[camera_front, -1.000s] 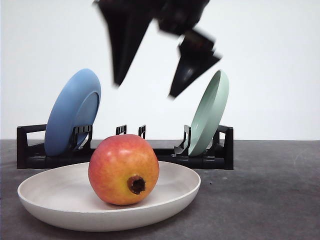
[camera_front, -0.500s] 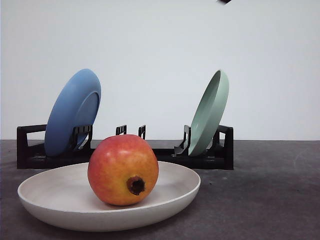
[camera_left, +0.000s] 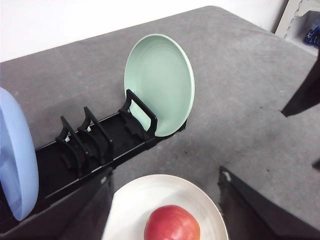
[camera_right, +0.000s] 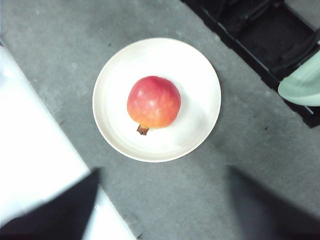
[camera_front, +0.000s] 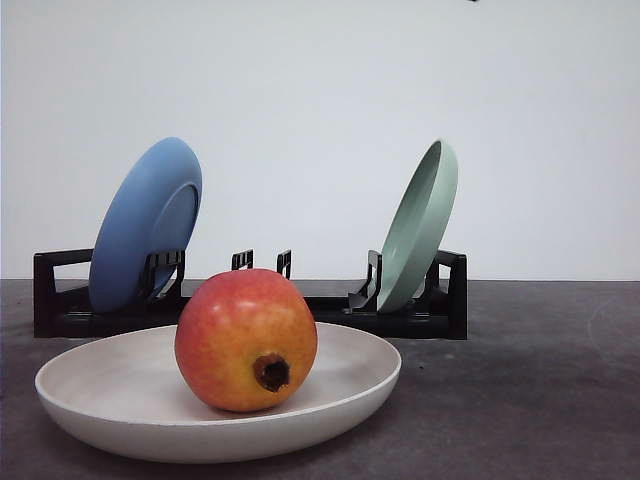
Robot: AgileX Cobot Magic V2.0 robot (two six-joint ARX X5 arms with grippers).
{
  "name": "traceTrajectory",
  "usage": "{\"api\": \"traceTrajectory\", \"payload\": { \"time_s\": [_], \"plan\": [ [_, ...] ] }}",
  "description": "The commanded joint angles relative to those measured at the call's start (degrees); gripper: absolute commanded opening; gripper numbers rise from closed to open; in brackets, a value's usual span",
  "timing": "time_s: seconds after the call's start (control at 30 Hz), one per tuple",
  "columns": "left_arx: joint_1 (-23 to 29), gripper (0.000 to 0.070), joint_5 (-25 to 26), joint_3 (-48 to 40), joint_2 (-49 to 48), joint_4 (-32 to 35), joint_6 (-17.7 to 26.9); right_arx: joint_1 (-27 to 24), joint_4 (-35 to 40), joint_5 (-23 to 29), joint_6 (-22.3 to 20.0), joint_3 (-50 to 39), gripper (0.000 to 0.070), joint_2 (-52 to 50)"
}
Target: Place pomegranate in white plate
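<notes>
A: How far along is it?
B: By the look of it, done. The pomegranate [camera_right: 154, 102] sits in the white plate [camera_right: 202, 70], crown stub to one side, nothing touching it.
A: And the grippers?
B: The right gripper [camera_right: 160, 210] hangs well above the plate, fingers spread wide, holding nothing; the fruit lies below the gap. The left gripper [camera_left: 165, 210] is likewise wide apart and empty, fruit just beyond its fingers.
A: Further out?
B: The black rack [camera_left: 100, 150], holding the pale green plate [camera_left: 160, 82] and the blue plate [camera_left: 15, 160].
</notes>
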Motion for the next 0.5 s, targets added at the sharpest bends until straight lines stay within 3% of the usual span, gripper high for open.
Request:
{"api": "traceTrajectory", "payload": {
  "time_s": [0.0,0.03,0.07,0.47],
  "plan": [
    [-0.48,0.019,0.09,1.07,0.42,0.18,-0.17,0.63,0.44,0.0,-0.69,0.74,0.0146,0.37],
    [-0.48,0.0074,0.09,1.07,0.42,0.19,-0.17,0.63,0.44,0.16,-0.7,0.74,0.0066,0.37],
    [-0.48,0.0014,0.09,1.07,0.42,0.19,-0.17,0.63,0.44,0.22,-0.71,0.74,0.0015,0.37],
    [-0.48,0.001,0.09,1.07,0.42,0.32,-0.17,0.63,2.22,0.25,-0.22,0.74,0.0,0.37]
  ]
}}
